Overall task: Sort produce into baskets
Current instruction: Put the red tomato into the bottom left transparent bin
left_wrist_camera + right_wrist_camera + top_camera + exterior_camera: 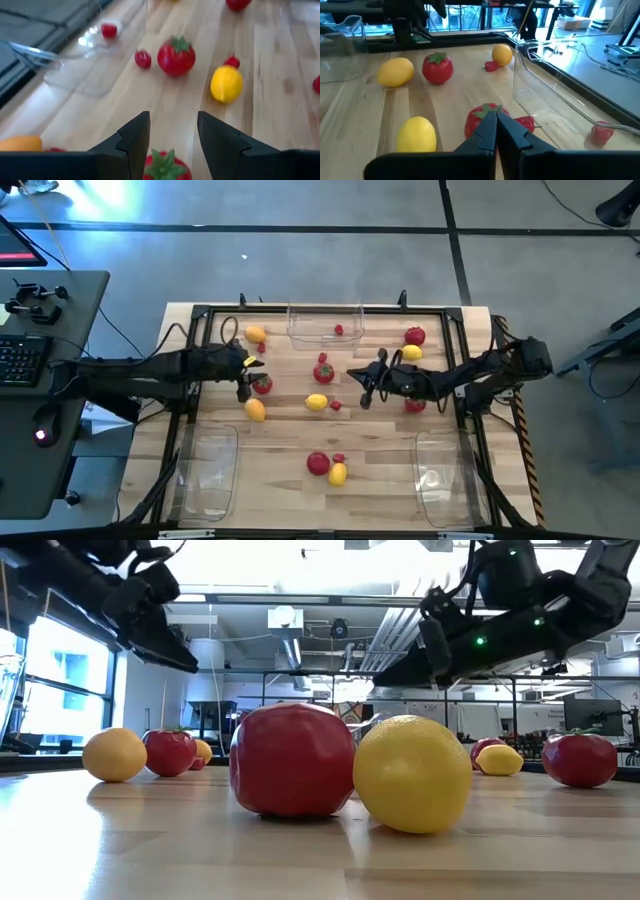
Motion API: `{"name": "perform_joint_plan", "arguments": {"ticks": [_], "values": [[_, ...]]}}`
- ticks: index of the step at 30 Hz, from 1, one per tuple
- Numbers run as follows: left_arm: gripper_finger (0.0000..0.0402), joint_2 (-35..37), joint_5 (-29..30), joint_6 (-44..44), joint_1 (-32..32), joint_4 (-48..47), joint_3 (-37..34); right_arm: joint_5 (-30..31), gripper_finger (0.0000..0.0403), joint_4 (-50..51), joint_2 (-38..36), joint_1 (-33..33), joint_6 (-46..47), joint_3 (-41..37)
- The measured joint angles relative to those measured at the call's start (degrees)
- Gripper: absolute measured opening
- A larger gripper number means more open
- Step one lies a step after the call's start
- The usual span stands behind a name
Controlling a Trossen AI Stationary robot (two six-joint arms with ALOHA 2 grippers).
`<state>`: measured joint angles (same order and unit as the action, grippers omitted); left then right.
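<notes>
Nearest the low camera: tomato [291,759] touching lemon [412,773]. Left of far bin [325,323]: left gripper [243,387], parted narrowly, empty, over tomato [262,385]. Right of bin: right gripper [364,385], pinched closed, empty. Produce mostly loose on table [290,430].

A: Tomatoes [176,56] red w/ green tops; lemons [226,84] yellow, two orange [255,334]. Berries [142,58] red.
B: Bins [325,323] clear. Counter [380,460] pale wood, plank stripes. Both end effectors [172,137] black.
</notes>
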<state>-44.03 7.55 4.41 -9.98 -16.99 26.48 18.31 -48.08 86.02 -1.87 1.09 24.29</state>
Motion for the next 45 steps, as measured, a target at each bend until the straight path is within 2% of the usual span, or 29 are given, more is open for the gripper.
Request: {"name": "perform_joint_plan", "arguments": {"ticks": [6, 9, 14, 18, 23, 31, 36, 45], "values": [[0.0155, -7.1, -0.9, -3.5, 1.3, -6.2, 4.0, -1.7, 0.0000, 0.6, 0.0, -2.7, 1.3, 0.0], [0.0155, -10.4, -1.0, -4.5, 2.7, -7.7, 5.5, -3.8, 0.0000, 3.6, 0.0, -2.7, 1.5, 0.0], [0.0162, -16.3, -0.9, -3.8, 3.7, -14.9, 10.2, -3.8, 0.0000, 5.4, 0.0, -2.6, 0.6, 0.0], [0.0190, -20.8, -0.4, -1.3, 3.8, -20.3, 14.4, -3.8, 0.0000, 4.6, 0.0, -3.0, -3.1, 0.0], [0.0249, -26.9, -0.4, 3.1, 3.7, -26.4, 19.3, -4.4, 0.0000, 2.8, 0.0, -4.1, -5.6, 0.0], [0.0338, -36.5, 3.9, 3.2, 3.4, -33.9, 24.7, -7.6, 0.0000, 3.1, 0.0, -5.1, -3.5, 0.1], [0.0359, -40.8, 4.1, 2.9, 1.8, -34.4, 25.1, -8.0, 0.0000, 3.8, 0.0, -4.4, -3.5, 0.1], [0.0361, -44.5, 0.4, -0.6, -1.4, -32.3, 25.1, -8.0, 0.0000, 5.8, 0.0, -3.7, -1.0, 0.1]]}}
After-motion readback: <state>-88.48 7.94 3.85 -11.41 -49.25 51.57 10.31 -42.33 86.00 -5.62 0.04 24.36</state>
